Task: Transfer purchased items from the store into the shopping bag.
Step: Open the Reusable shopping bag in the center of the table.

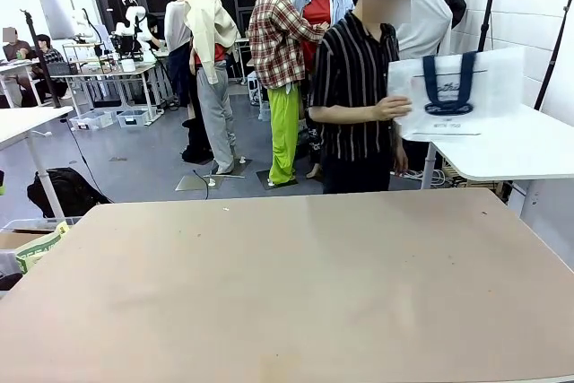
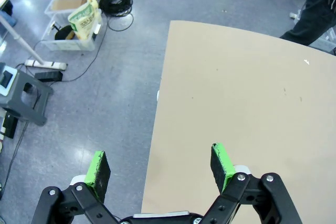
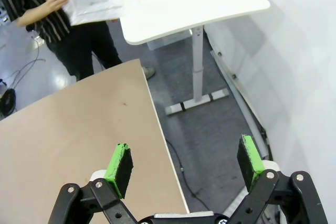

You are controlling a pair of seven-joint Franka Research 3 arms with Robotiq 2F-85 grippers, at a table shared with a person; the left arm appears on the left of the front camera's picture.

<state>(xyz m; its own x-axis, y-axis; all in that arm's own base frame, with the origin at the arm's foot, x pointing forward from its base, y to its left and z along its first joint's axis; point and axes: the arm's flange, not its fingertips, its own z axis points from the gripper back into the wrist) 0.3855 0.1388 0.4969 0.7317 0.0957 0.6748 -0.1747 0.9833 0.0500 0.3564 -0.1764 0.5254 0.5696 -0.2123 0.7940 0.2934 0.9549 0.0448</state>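
— Where is the shopping bag sitting?
— It is not sitting anywhere. A person at the far side is holding it up flat with one hand, just beside the white side table and well apart from the tan table.
— And the grippers?
— The left gripper is hovering across one edge of the tan table, jaws spread wide and gripping nothing. The right gripper is hovering across the other edge, partly over the floor, jaws equally wide and bare.
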